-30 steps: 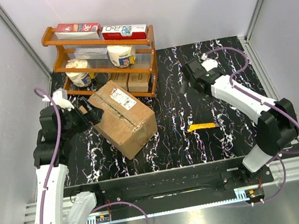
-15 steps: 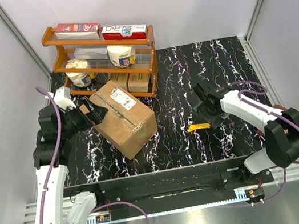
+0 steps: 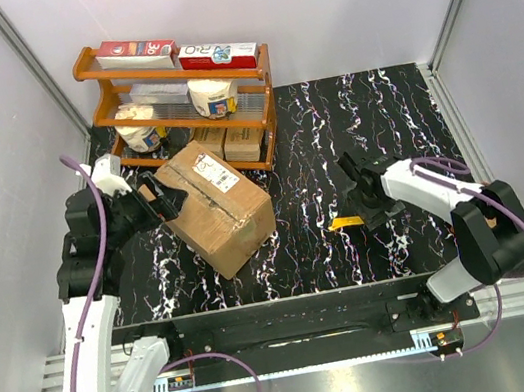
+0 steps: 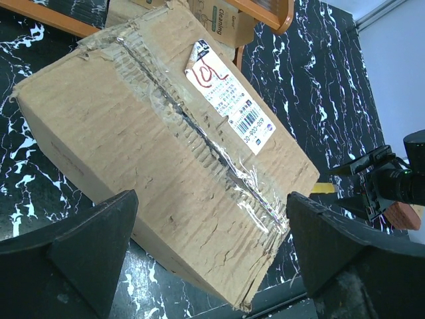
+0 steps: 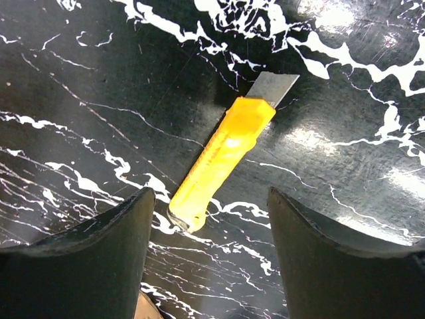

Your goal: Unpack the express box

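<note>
The express box (image 3: 218,205) is a large brown carton with a white label and clear tape along its shut flaps, lying left of centre; it fills the left wrist view (image 4: 166,153). My left gripper (image 3: 160,202) is open at the box's left end, one finger on each side of it in the left wrist view (image 4: 212,259). A yellow utility knife (image 3: 353,222) with its blade out lies on the table (image 3: 391,122). My right gripper (image 3: 363,206) is open and low over the knife (image 5: 222,163), whose handle end lies between the fingers (image 5: 209,256).
A wooden rack (image 3: 180,104) stands at the back left behind the box, with red-and-white boxes on top, white tubs in the middle and small tan cartons at the bottom. Grey walls close in the left, right and back.
My right arm has swung from the back right down toward the knife and now hovers just over it. The left gripper has shifted slightly at the box's end. The box has not moved.
</note>
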Available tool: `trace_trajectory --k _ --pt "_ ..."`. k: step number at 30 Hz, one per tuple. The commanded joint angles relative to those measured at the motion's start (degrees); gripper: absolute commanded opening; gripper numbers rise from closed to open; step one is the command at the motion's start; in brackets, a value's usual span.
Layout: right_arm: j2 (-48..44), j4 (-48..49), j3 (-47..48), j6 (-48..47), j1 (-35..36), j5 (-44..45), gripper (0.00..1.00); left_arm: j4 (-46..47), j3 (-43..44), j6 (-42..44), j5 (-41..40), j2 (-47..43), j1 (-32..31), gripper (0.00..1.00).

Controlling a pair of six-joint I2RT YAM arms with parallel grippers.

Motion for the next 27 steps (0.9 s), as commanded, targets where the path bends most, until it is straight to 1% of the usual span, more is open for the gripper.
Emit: trace_trajectory --k 1,8,12,13,17,24,25,26,27 --pt "2.2 0.5 1.3 3.5 -0.5 3.5 0.73 2.0 0.5 0.9 -1.9 -1.0 0.3 0.99" --pt "5.0 1.3 1.5 4.3 -0.9 4.3 0.69 1.4 0.7 0.9 -3.8 -1.2 0.3 0.99" --pt "5.8 2.9 1.1 4.7 -1.0 5.2 0.65 0.9 0.8 1.1 -4.6 -1.3 0.3 0.99" --pt "6.4 3.0 1.1 4.7 -1.0 5.4 0.59 0.8 0.8 1.2 -4.7 -1.4 0.4 0.99" --pt "7.6 3.2 1.0 4.9 -1.1 5.1 0.48 0.7 0.9 1.2 -5.4 -1.8 0.4 0.99" --pt "9.5 3.5 0.6 5.2 -1.1 5.0 0.47 0.6 0.8 1.3 -6.3 -2.3 0.3 0.99" --pt "9.6 3.5 0.5 5.1 -1.1 5.0 0.43 0.5 0.7 1.3 -6.3 -2.4 0.3 0.99" --pt "9.8 3.6 0.4 4.8 -1.2 5.1 0.30 0.4 0.7 1.3 -6.6 -2.5 0.4 0.99" --pt "9.7 4.1 0.4 4.6 -1.2 5.1 0.25 0.4 0.6 1.3 -6.5 -2.5 0.3 0.99"
